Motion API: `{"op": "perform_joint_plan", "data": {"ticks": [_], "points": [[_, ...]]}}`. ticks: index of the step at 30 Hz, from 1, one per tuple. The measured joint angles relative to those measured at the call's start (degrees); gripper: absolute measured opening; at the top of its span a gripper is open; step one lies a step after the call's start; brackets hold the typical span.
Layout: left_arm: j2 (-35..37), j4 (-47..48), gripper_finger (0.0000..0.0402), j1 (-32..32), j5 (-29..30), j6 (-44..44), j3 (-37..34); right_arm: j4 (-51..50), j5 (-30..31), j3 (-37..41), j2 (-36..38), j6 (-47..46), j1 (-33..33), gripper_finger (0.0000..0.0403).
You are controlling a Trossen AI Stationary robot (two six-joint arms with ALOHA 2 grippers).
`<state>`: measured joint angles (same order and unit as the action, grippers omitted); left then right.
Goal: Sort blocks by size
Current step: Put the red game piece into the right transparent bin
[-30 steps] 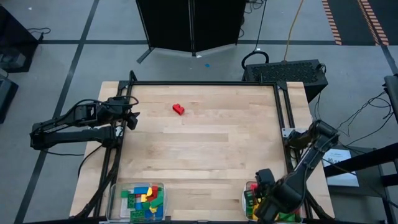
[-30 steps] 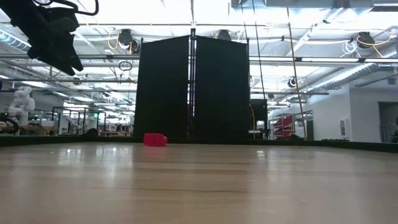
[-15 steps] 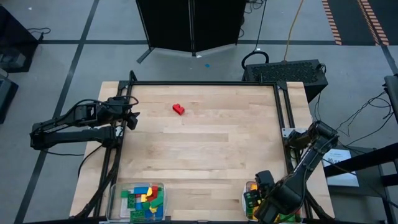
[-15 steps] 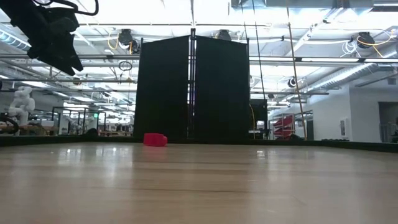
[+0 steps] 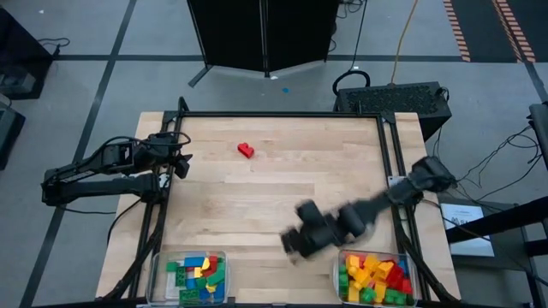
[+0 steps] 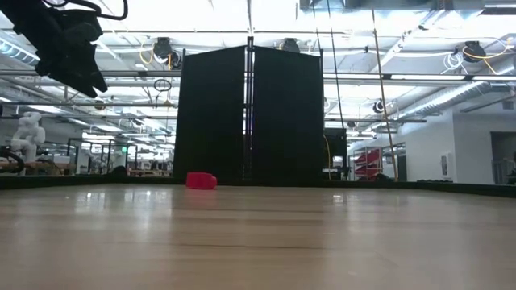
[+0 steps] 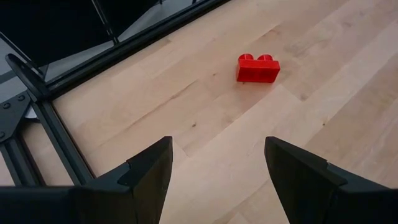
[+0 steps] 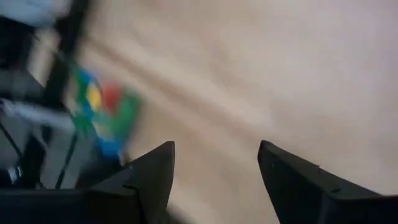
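A single red block [image 5: 246, 151] lies on the wooden table toward the far left; it also shows in the left wrist view [image 7: 257, 67] and in the low view [image 6: 201, 180]. My left gripper [image 7: 217, 149] hangs open above the table's left edge [image 5: 181, 162], short of the block, with nothing between its fingers. My right gripper [image 5: 295, 244], blurred by motion, is over the near middle of the table; its fingers [image 8: 216, 152] stand open and empty. Many blocks fill two clear bins at the near edge.
The left bin [image 5: 197, 275] holds mostly green, blue, yellow and red blocks; the right bin [image 5: 377, 275] holds yellow, red and green ones. A dark metal frame [image 5: 282, 115] runs along the table's far and side edges. Bare wood lies between the red block and the bins.
My right gripper has swung fast from over the right bin at the near right corner toward the table's left, turning as it went, and now sits over the near middle. The right bin's blocks are uncovered. The left arm and the red block have kept still.
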<state>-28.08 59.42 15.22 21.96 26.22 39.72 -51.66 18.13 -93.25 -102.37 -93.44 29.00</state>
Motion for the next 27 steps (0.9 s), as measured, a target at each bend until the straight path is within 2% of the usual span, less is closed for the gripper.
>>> {"op": "perform_joint_plan", "data": {"ticks": [3, 8, 13, 19, 27], "points": [[-0.01, 0.00, 0.0255, 0.02, 0.00, 0.00, 0.00, 7.49, 3.20, 0.00, -1.12, 15.09, -8.20, 0.0224], [0.01, 0.07, 0.0255, 0.00, 0.00, 0.04, 0.00, 23.82, 2.79, 0.00, -6.13, 41.48, -21.31, 0.0224], [-0.02, 0.11, 0.0255, 0.01, -0.01, 0.04, 0.00, 35.02, 1.76, 0.00, -11.77, 63.34, -30.00, 0.0224], [-0.01, 0.11, 0.0255, 0.02, 0.00, 0.07, 0.00, 37.71, -2.05, 0.04, -17.85, 72.66, -36.23, 0.0252], [0.00, 0.09, 0.0255, 0.02, 0.35, 0.07, 0.00, 48.46, -1.95, 0.04, -24.08, 78.52, -38.64, 0.0319]]}}
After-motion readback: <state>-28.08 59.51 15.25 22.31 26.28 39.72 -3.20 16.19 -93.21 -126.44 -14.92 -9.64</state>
